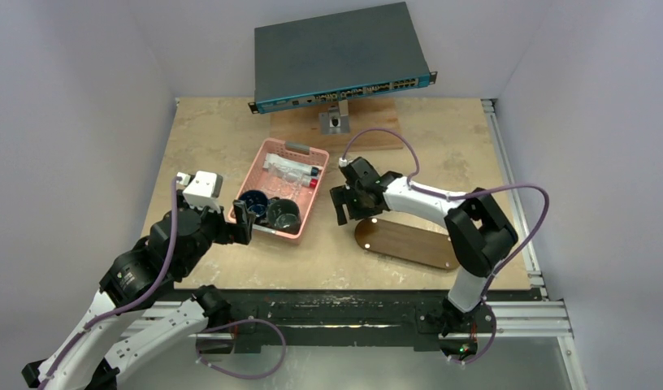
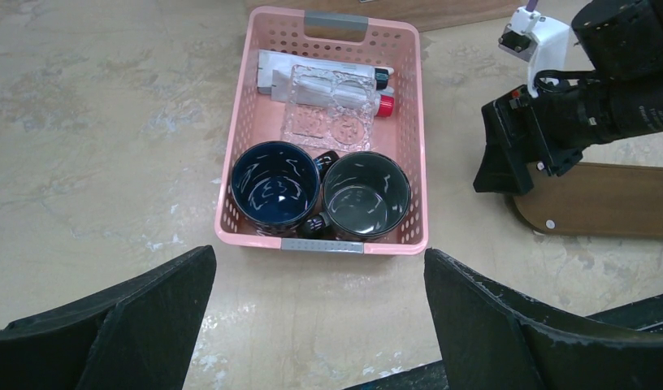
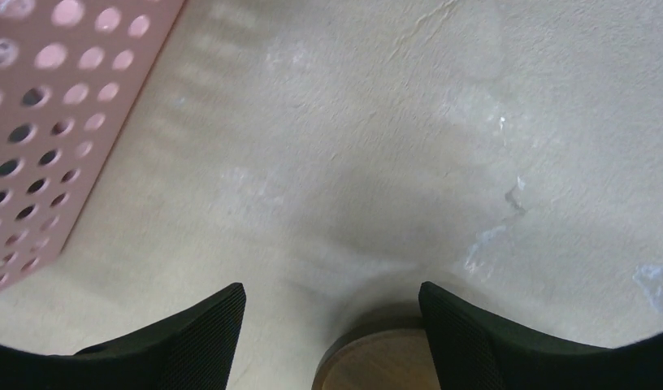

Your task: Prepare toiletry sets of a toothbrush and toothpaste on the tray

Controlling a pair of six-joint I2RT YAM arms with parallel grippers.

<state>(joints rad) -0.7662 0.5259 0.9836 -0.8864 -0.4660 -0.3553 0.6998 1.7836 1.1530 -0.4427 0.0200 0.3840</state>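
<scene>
While the left gripper (image 2: 316, 258) and right gripper (image 3: 330, 289) gape empty, the tray (image 1: 409, 244) lies lengthwise left-to-right beside the basket (image 2: 417, 146).

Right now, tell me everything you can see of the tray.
The tray is a flat, oblong dark-brown board with rounded ends, wood by its look, smooth and slightly glossy. It lies flat on the table right of the pink basket, apart from it. The right arm crosses above it; only small white dots show on its visible part.

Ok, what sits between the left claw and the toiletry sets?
Bare table, then two dark mugs at the pink basket's near end, before the toiletry sets; shown in the left wrist view.
</scene>
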